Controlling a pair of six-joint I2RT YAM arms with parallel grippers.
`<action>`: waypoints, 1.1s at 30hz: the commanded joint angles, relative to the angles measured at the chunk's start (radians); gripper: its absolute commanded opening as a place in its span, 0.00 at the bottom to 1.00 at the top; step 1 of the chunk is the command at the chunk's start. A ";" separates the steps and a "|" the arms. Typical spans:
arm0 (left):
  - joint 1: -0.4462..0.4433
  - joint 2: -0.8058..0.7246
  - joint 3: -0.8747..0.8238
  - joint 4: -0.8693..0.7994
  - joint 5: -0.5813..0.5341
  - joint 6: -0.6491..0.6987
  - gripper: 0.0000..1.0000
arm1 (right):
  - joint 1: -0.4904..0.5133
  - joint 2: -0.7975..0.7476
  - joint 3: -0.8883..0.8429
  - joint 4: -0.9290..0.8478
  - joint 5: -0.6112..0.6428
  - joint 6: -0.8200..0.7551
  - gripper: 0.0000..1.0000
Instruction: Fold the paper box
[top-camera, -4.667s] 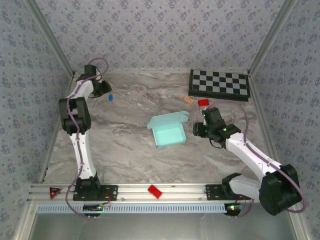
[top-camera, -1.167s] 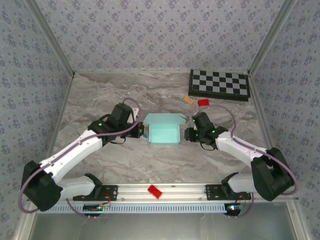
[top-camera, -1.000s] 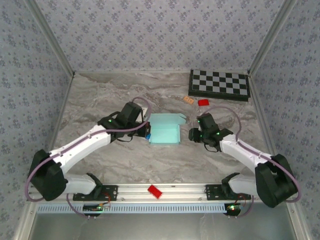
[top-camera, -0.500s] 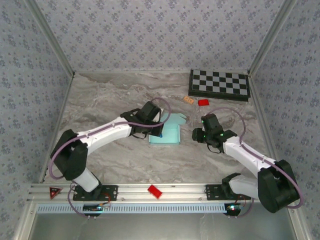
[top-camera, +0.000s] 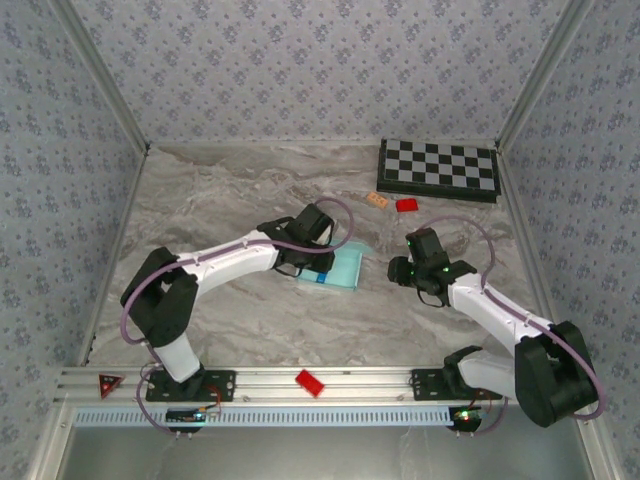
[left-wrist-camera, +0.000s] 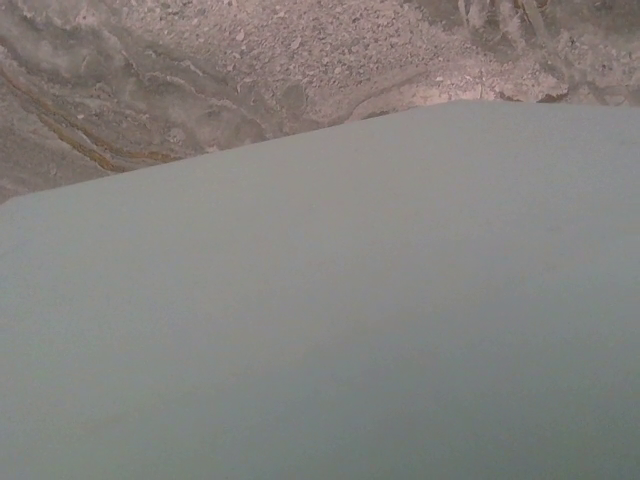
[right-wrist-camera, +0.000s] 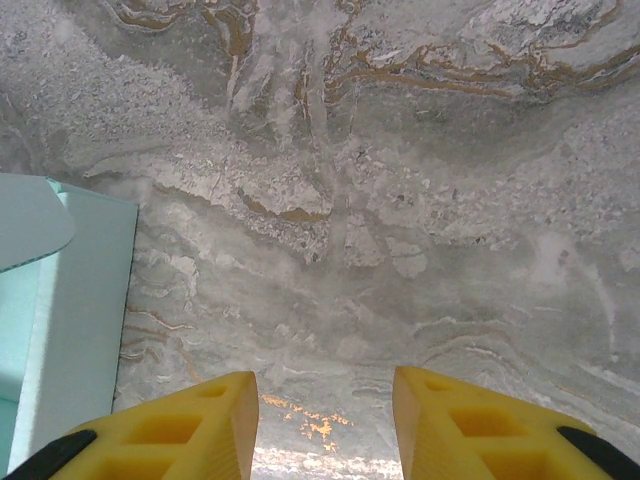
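Note:
The paper box is pale mint card and lies mid-table, its lid open at the back. My left gripper reaches in from the left and hovers over the box's left part. Its fingers are hidden in the left wrist view behind a flat panel of the paper box, which lies right in front of the camera. My right gripper hovers just right of the box, apart from it. Its yellow fingers stand open over bare marble, with the paper box's side wall at the far left.
A black-and-white chessboard lies at the back right. A red block and a small tan piece sit in front of it. Another red block rests on the front rail.
My left arm swept right across the box and its gripper is now above the box's left part. The lid stayed open at the back. The right gripper drew back slightly right.

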 joint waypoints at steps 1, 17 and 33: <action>-0.011 -0.014 0.029 0.000 -0.022 0.005 0.21 | -0.009 -0.013 -0.014 -0.007 0.001 -0.003 0.41; -0.015 -0.258 -0.051 -0.027 -0.136 0.028 0.39 | 0.000 -0.052 0.015 0.015 -0.059 -0.094 0.44; 0.215 -0.457 -0.223 -0.046 -0.120 0.220 0.68 | 0.035 -0.115 0.027 0.101 -0.139 -0.413 0.51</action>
